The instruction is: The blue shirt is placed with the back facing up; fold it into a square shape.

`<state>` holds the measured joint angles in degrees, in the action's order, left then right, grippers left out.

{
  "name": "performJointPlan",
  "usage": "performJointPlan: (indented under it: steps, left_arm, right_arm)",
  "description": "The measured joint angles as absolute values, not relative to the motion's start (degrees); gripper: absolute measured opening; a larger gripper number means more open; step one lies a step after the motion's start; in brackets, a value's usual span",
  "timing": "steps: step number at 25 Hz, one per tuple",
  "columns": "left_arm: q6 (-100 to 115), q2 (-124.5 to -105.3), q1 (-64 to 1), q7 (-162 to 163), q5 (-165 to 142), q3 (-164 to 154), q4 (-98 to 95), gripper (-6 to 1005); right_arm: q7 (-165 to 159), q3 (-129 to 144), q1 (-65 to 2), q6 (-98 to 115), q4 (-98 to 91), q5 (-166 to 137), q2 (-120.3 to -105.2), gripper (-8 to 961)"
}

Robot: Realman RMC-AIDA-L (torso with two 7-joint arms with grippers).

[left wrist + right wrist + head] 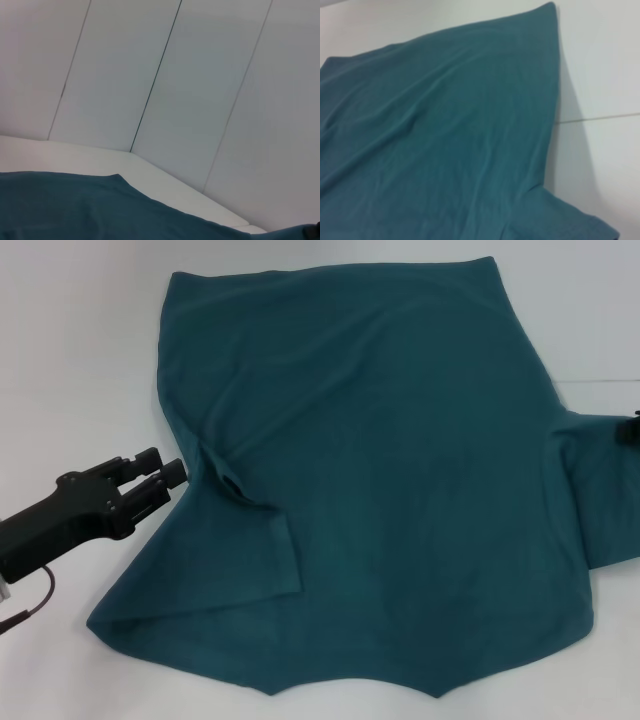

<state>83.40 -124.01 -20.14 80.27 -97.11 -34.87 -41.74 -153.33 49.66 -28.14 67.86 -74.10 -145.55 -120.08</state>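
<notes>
Two grippers in play here, but really only one we can see properly. Our left gripper [172,476] sits at the left edge of the blue shirt [400,470], fingertips pointing in toward the armpit crease where the left sleeve meets the body. The fingers look spread a little with nothing between them, so we'd call it released, not gripping cloth. The tips are right at the fabric's edge; we can't tell if they're actually touching it.

The right gripper [634,428] is just a dark sliver at the right border of the head view, next to the right sleeve. Whether it's released or clenched, we can't tell.

The shirt lies spread flat on the white table [70,360], long axis running away from us, hem far, collar side near. The left sleeve is already folded in over the body, straight below our left gripper, so that arm is clearly the closer one for it. Our guess is the next move is pinching the right sleeve and carrying it leftward across the body.

Room-wise, there's plenty of bare table left of the shirt, and a strip beyond the hem before the panelled wall [165,75].
</notes>
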Motion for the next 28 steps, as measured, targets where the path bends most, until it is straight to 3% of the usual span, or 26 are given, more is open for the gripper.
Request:
performJointPlan:
  steps: [28]
  left_arm:
    - [85.10,-123.92,-19.47,80.01,-95.97,-33.30,-41.73,441]
  right_arm:
    - [-156.18,49.82,-24.26,72.05,-82.47,-141.75,-120.04,78]
